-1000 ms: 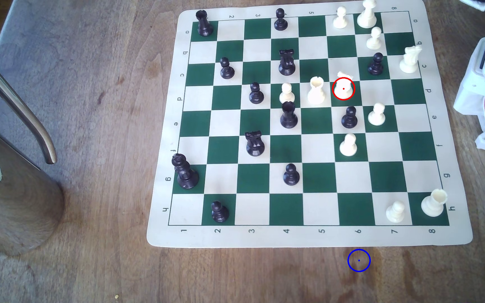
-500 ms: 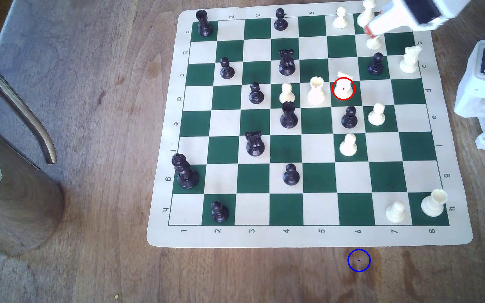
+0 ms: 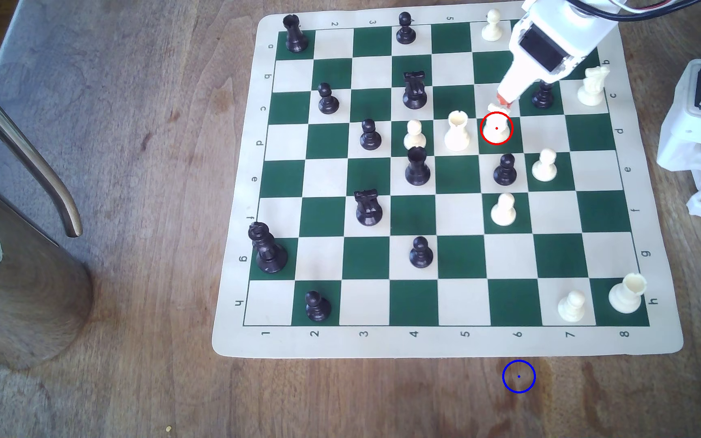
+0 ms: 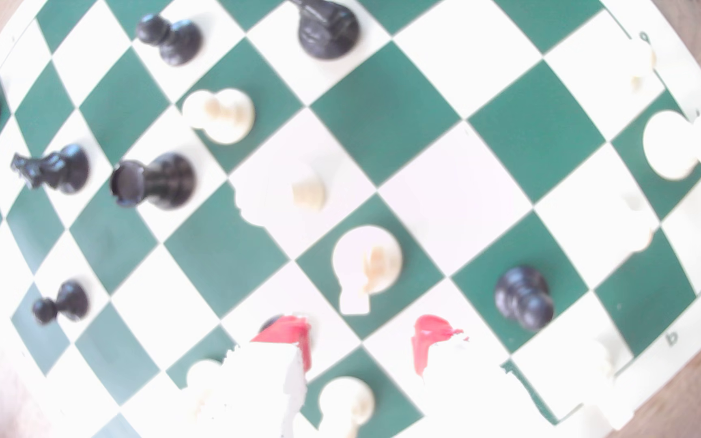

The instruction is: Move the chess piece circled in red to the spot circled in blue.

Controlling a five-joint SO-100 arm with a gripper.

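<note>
The gripper [image 3: 504, 101] is hovering with its red-tipped fingers [image 4: 294, 337] apart, just above the far side of the cream knight [image 3: 496, 125]; the knight is standing on a green square of the chessboard [image 3: 445, 343], right beside a cream rook [image 3: 456, 131]; the blue ring [image 3: 518, 376] is lying on the wooden table [image 3: 129, 252], just off the board's near edge.

Seemingly plastic knight [image 3: 496, 126], wood-grain table [image 3: 150, 252]

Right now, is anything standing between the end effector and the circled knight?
No. In the wrist view the open end effector has bare board squares between its red tips and the cream knight; the black pawn stands off to one side.
</note>
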